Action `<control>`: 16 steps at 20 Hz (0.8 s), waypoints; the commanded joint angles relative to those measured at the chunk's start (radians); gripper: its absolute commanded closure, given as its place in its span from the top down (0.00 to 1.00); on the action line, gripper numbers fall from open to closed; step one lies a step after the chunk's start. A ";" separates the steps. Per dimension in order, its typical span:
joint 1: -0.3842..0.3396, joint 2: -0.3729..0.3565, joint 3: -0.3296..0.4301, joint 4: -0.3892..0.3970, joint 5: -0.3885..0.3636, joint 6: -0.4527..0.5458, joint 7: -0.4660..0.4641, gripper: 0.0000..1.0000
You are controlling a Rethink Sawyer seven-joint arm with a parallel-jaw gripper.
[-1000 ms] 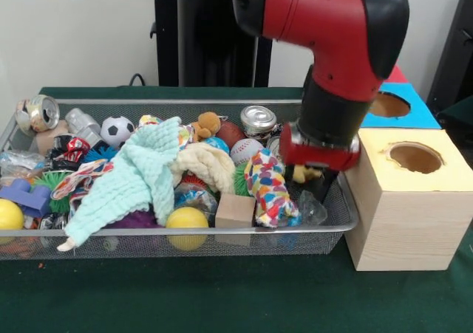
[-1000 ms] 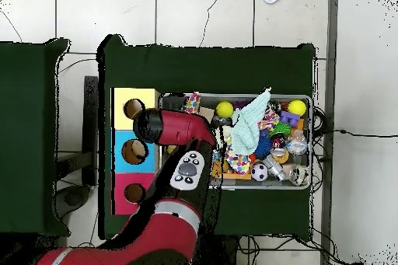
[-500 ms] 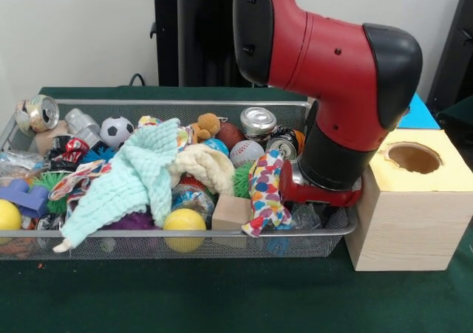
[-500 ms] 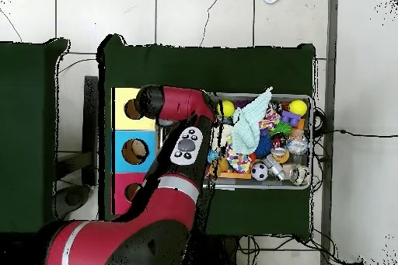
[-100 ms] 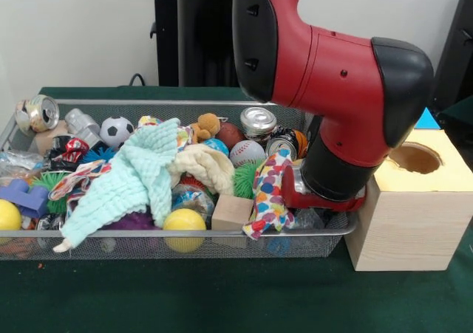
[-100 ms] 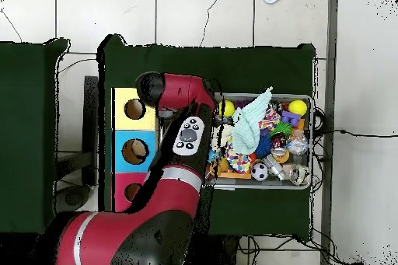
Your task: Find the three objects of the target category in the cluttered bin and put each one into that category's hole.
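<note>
the red and black robot arm (image 5: 332, 74) bends low over the right end of the silver wire mesh bin (image 5: 177, 233), its wrist at the bin's right rim beside the pale wooden box with a round hole (image 5: 414, 200). the gripper itself is hidden under the wrist in both views, so i cannot tell whether it is wide, narrow or holding anything. a multicoloured spotted cloth (image 5: 267, 193) hangs just beside the wrist, draped over the bin's front rim.

in the bin, the front view shows two yellow balls (image 5: 185, 221), one at the front middle and one at the left end, one black and white soccer ball (image 5: 117, 131), one white baseball (image 5: 246, 151), one mint green knitted cloth (image 5: 137, 178), one cream fuzzy cloth (image 5: 207, 165), one plain wooden cube (image 5: 235, 210), one small brown teddy bear (image 5: 207, 125), and at least three silver cans (image 5: 259, 119).

from overhead, three coloured boxes (image 6: 134, 150) stand in a row beside the bin, yellow, blue and pink, one round hole each.
</note>
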 commanded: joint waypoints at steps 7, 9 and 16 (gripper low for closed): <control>-0.026 0.137 0.092 -0.106 0.011 -0.153 0.239 0.00; -0.025 0.130 0.095 -0.093 0.010 -0.158 0.239 0.00; -0.036 0.131 0.078 -0.121 0.000 -0.121 0.227 0.00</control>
